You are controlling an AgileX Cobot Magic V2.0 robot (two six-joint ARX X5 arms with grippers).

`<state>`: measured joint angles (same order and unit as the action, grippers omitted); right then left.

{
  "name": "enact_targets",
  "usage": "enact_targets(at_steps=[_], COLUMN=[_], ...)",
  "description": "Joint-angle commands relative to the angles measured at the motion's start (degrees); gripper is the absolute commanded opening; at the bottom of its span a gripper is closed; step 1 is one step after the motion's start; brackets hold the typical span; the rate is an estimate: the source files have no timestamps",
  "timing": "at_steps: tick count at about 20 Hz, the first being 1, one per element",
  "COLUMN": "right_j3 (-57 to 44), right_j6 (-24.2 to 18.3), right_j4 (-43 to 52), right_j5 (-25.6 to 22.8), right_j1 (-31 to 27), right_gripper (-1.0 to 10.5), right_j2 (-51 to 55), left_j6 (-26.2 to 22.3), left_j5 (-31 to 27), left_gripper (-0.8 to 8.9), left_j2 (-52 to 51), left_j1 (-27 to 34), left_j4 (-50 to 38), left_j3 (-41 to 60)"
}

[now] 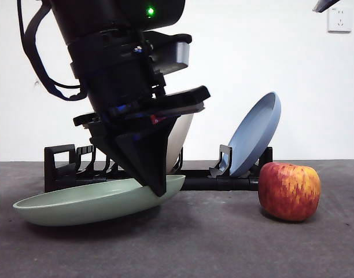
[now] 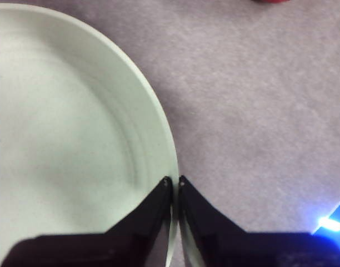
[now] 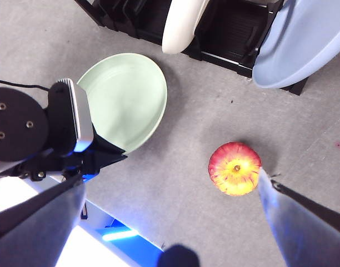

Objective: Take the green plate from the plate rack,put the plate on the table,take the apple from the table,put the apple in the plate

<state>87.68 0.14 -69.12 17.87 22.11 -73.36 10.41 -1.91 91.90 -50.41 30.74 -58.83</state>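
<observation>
Left wrist view: left gripper [image 2: 174,182] pinches green plate [image 2: 64,139] rim.

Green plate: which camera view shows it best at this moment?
The right wrist view: the green plate shows nearly whole from above, lying on the table in front of the plate rack. The front view shows it side-on, one edge raised by the left gripper. The left wrist view shows only part, its rim pinched.

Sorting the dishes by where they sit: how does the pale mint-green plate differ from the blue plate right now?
The pale mint-green round plate lies on the dark grey table, tilted, its rim pinched by the left gripper; the blue round plate leans on edge in the black plate rack, untouched. The green one lies apart from the red apple; the blue one stands just behind it. Both are shallow and matte.
</observation>
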Motion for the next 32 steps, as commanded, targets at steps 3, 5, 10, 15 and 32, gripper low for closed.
enact_targets(at_steps=[3, 5, 10, 15, 32], right_j3=[0.24, 0.22, 0.24, 0.24, -10.80], right_j6=[-0.63, -0.63, -0.63, -0.63, -3.37], right_j4=[0.15, 0.15, 0.15, 0.11, -9.62], right_j5=[0.13, 0.13, 0.13, 0.13, -1.86], right_j1=[0.07, 0.07, 0.04, 0.04, 0.07], right_gripper=[6.9, 6.9, 6.9, 6.9, 6.9], right_j2=[-0.28, -0.28, -0.28, -0.28, 5.03], left_j6=[-0.20, -0.17, 0.09, 0.07, -1.05], left_j5=[1.03, 1.07, 1.05, 1.01, 0.87], left_gripper=[-0.08, 0.00, 1.96, 1.98, 1.92], left_j2=[0.59, 0.59, 0.59, 0.59, -42.32], left_j1=[0.26, 0.24, 0.24, 0.26, -0.50], left_j4=[0.02, 0.02, -0.02, -0.20, 34.29], left_j3=[0.28, 0.28, 0.28, 0.20, -17.11])
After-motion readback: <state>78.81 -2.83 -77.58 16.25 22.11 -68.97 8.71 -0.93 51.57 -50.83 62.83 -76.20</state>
